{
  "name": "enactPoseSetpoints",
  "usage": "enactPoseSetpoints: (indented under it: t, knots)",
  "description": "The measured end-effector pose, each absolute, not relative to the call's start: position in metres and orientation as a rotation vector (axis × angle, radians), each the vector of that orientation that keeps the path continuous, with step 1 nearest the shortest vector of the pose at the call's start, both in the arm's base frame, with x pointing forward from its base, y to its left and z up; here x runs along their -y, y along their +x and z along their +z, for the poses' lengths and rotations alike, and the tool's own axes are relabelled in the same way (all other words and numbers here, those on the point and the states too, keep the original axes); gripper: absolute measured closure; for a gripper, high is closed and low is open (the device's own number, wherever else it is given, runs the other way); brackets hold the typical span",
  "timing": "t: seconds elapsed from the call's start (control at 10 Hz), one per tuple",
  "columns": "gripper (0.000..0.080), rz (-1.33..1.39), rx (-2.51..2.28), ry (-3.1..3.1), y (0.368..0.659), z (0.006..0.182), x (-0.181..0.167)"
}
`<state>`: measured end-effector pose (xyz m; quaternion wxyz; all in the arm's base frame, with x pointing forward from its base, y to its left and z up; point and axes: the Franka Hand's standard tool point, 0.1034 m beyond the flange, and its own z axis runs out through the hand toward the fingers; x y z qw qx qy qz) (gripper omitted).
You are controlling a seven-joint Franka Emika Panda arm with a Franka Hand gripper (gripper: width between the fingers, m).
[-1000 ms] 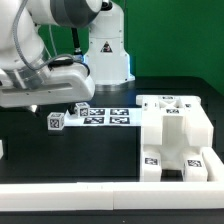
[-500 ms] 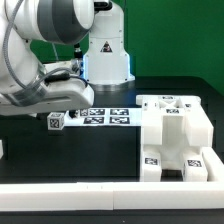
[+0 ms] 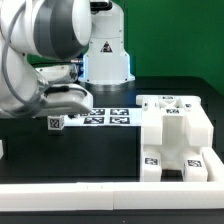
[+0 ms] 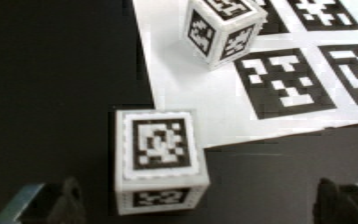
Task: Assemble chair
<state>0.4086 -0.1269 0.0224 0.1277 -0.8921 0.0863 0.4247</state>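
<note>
The gripper [image 4: 197, 203] hangs released over a small white plastic block [image 4: 160, 165] bearing a black-and-white tag, on the black desk [image 4: 51, 80] beside the marker board [image 4: 318, 80]. A second tagged block [image 4: 226, 30] stands on that board.

Tagged white block [image 4: 162, 160] between spread gripper [image 4: 197, 205] fingertips, second block [image 4: 226, 30] on the marker board [image 4: 185, 90]

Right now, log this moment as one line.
gripper: open | small block: on table, between fingers, ungripped | second block: on marker board
</note>
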Motion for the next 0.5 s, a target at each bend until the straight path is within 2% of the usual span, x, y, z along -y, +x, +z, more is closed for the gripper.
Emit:
enactPoseSetpoints:
  t: [0.2, 0.5]
  knots:
    - [0.015, 1.238, -0.251, -2.594, 0.408, 0.022, 0.127]
    - [0.015, 1.424, -0.314, -2.487, 0.386, 0.013, 0.128]
